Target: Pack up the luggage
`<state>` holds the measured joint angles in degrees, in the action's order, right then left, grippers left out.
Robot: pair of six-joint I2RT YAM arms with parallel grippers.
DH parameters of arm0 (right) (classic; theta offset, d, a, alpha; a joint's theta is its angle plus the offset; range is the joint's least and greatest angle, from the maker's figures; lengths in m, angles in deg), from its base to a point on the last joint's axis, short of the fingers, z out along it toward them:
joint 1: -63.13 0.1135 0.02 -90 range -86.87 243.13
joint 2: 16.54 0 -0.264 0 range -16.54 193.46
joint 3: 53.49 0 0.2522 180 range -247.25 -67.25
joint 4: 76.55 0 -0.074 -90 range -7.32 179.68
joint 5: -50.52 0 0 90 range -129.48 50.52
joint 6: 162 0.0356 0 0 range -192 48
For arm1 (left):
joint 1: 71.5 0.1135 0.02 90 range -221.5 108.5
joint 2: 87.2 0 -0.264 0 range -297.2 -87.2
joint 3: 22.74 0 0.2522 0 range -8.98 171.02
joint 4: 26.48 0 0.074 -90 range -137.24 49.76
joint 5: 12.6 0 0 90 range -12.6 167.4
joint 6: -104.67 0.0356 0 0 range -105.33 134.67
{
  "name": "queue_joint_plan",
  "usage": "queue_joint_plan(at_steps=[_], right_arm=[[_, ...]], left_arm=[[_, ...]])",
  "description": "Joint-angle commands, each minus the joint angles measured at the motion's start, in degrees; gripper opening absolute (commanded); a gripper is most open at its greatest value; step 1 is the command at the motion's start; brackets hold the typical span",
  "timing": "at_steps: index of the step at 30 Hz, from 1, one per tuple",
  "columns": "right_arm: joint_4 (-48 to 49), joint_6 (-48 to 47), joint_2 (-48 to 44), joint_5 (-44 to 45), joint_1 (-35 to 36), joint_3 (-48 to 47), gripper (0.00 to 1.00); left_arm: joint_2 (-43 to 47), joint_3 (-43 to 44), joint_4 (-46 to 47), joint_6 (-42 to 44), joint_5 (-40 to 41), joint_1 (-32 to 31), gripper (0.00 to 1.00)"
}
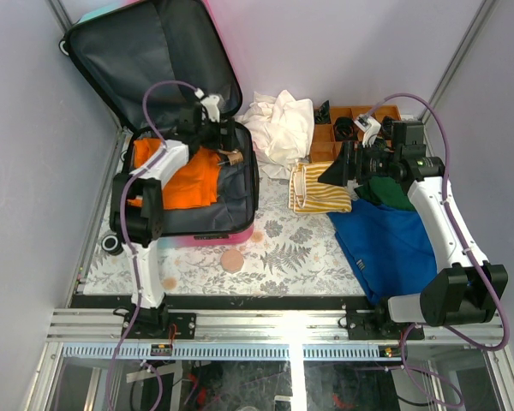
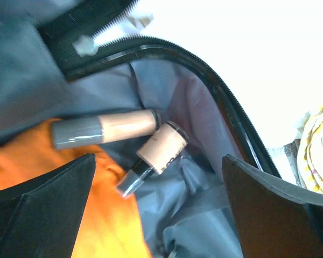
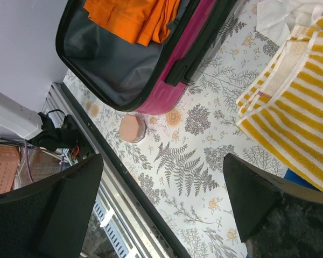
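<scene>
Luggage (image 1: 146, 51) w/ orange cloth (image 1: 193, 175), 2 tubes (image 2: 105, 129)

Orange garment (image 1: 193, 175) is lying bunched up. A grey-capped beige tube (image 2: 105, 129) is lying flat at its edge, and a second beige tube (image 2: 156, 156) with a dark neck is tilting just beside it, ends close together. White cloth (image 1: 278, 120) is sitting crumpled at the back, just beside the orange compartment tray (image 1: 325, 135), with something black (image 1: 344, 127) sitting in one cell. Yellow-striped cloth (image 1: 319, 190) is lying in front of the tray, and blue fabric (image 1: 390, 244) is spreading out to its right, dark green fabric (image 1: 394, 195) bunching at its far edge. Round pink disc (image 1: 232, 259) is resting on the floral table cover (image 1: 291, 248).
</scene>
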<state>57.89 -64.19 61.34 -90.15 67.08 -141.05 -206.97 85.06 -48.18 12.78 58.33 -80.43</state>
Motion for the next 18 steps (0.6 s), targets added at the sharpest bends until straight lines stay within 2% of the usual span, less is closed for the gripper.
queue_joint_plan(at_steps=[1,5,11,15,18], right_arm=[[-0.91,-2.76,-1.48,-1.19,-0.26,-2.77,1.00],[-4.00,-6.07,-2.10,-1.45,-0.25,-3.45,0.99],[-7.99,-10.38,-3.43,-1.58,-0.30,-2.71,0.99],[-9.58,-12.14,-4.63,-1.65,-0.25,-1.86,1.00],[-10.95,-13.33,-5.35,-1.16,-0.26,-1.62,0.99]], left_arm=[[10.39,-0.13,-3.93,8.31,1.67,1.98,1.00],[21.54,-8.79,-8.03,19.23,-5.16,2.07,1.00],[34.60,-12.64,-31.48,39.67,-16.20,1.91,1.00],[41.20,-14.33,-45.26,52.06,-20.09,0.90,1.00],[45.33,-16.12,-54.08,61.04,-19.35,-3.65,1.00]])
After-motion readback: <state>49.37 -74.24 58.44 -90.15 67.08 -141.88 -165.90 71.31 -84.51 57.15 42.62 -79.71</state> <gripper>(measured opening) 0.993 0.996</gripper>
